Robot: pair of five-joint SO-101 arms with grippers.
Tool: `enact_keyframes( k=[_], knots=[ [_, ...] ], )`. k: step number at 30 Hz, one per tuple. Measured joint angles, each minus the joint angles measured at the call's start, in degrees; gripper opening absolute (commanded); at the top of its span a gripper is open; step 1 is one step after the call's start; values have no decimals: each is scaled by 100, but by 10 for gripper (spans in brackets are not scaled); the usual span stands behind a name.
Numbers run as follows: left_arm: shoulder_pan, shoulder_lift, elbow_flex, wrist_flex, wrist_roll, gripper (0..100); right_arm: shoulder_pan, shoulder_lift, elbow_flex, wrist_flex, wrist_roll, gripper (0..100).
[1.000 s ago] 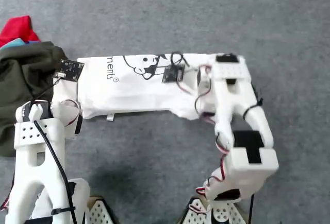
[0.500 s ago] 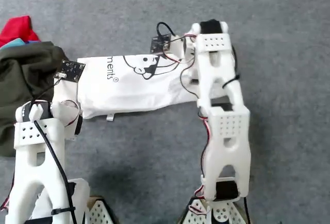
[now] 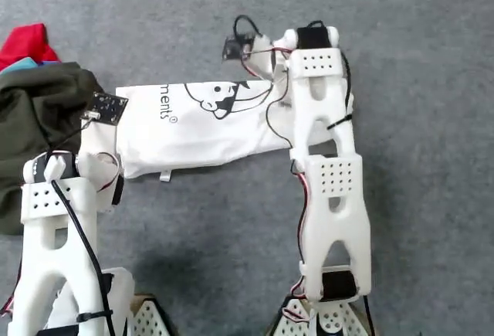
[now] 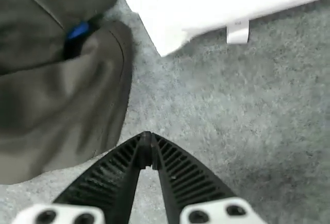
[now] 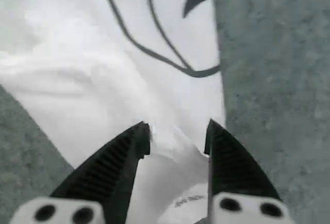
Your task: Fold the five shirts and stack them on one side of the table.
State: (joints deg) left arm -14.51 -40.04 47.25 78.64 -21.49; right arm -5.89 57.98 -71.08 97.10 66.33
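Observation:
A white shirt [image 3: 193, 127] with a black drawing lies folded into a long strip across the middle of the grey table. My right arm [image 3: 320, 96] stretches over its right end. In the right wrist view my right gripper [image 5: 175, 131] is open, its fingers apart with a hump of the white shirt [image 5: 103, 54] between them. My left gripper [image 4: 147, 152] is shut and empty, low over bare carpet, between the olive garment [image 4: 51, 80] and the white shirt's near left corner [image 4: 206, 2]. The left arm [image 3: 58, 197] stands at the table's left front.
A heap of unfolded garments sits at the left edge: an olive one [image 3: 38, 112] on top, red [image 3: 27, 42] and blue cloth behind it. The grey carpeted table [image 3: 432, 158] is bare on the right and along the front.
My right arm has stretched forward from the shirt's near edge to its far edge, and the shirt's right end now lies narrower. The left arm has not moved.

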Motion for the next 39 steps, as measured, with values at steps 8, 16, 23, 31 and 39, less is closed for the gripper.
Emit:
enact_keyframes(
  k=[8, 16, 23, 31, 39],
  knots=[
    [0, -18, -62, 44, 26, 30, 88, 0, -941, 343, -976, 204],
    [0, -35, -149, 44, 26, 66, 484, 0, -967, 378, -2031, 15],
    [0, 114, -1108, 44, 1284, 246, 1222, -387, -404, 387, -2831, 13],
    [0, 2215, -2637, 44, 2382, 250, 2356, -1697, 2057, 343, -2725, 13],
    [-9, 5090, -4659, 35, 2409, 250, 3455, -1802, 3235, -396, -2497, 13]
  ],
)
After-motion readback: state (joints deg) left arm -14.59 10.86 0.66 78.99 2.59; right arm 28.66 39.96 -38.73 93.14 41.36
